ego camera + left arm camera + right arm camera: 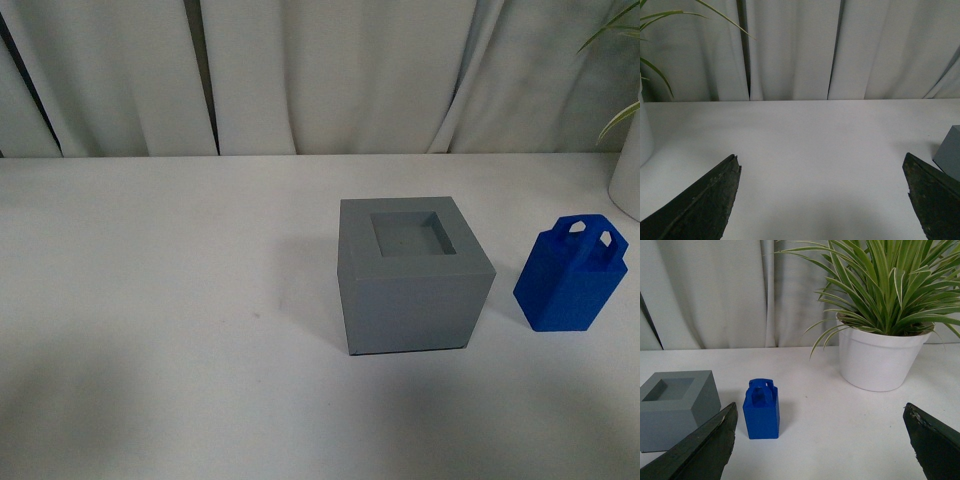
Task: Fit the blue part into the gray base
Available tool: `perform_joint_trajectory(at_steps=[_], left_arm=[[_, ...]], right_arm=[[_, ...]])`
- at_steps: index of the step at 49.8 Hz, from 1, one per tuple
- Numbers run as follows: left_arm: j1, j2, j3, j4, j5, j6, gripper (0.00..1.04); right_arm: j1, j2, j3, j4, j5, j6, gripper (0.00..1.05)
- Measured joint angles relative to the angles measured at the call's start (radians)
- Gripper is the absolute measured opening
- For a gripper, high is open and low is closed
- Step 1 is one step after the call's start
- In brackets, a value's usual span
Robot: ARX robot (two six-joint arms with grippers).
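Black left gripper [821,159]: jaws spread wide, nothing in them, low over the white table [805,135]
Black right gripper [820,407]: same deal, wide open and empty, facing the blue part [761,410]
Blue part: upright on the table, just right of the gray base [412,275], not touching

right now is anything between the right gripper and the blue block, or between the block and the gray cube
Nothing visible does. The bright blue plastic block stands ahead of the open right gripper; the white plant pot sits farther back. Only bare table separates the block from the matte gray cube, whose recess is empty.
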Motion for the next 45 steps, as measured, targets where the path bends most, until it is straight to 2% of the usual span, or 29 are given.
perform_joint_trajectory(at_steps=[45], left_arm=[[0.000, 0.000, 0.000, 0.000, 0.000, 0.000, 0.99]], right_arm=[[0.000, 0.000, 0.000, 0.000, 0.000, 0.000, 0.97]])
